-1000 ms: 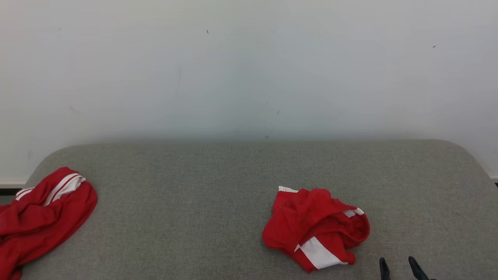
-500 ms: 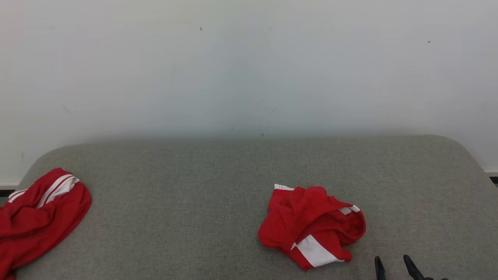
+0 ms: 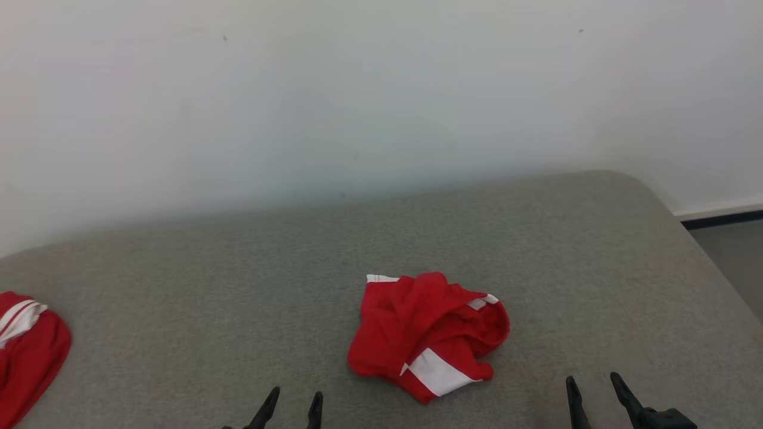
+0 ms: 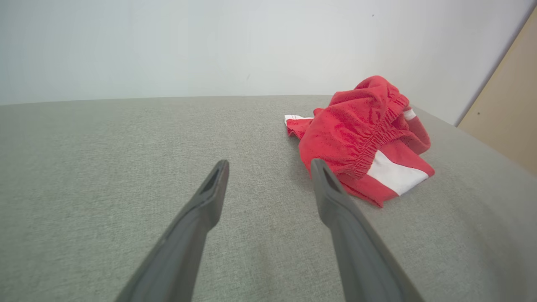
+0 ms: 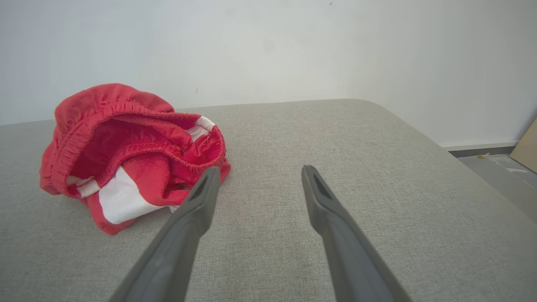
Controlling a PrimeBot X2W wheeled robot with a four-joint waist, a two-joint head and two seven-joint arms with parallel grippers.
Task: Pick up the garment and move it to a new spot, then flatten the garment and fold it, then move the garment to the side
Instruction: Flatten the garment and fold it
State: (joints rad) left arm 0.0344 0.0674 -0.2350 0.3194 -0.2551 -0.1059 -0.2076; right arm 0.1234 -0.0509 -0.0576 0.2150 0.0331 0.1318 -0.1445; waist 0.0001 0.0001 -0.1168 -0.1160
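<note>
The garment [image 3: 429,333] is a crumpled red pair of shorts with white panels and an elastic waistband, lying on the grey fabric surface [image 3: 238,286] near its front middle. In the head view my left gripper [image 3: 295,400] stands open at the bottom edge, to the garment's lower left. My right gripper [image 3: 593,386] is open at the lower right, apart from the cloth. The left wrist view has the garment [image 4: 365,138] to the right of my open left gripper [image 4: 268,167]. In the right wrist view the garment [image 5: 126,147] lies left of my open right gripper [image 5: 258,174].
A second red garment with white stripes [image 3: 27,339] lies at the surface's far left edge. A white wall [image 3: 381,89] rises behind. The surface rounds off at the right, with grey floor [image 3: 730,250] beyond. A tan board [image 4: 507,100] leans at the right.
The head camera has swung to the right, so everything sits further left in view. My left gripper's fingertips have come into the bottom edge. The garment lies as before.
</note>
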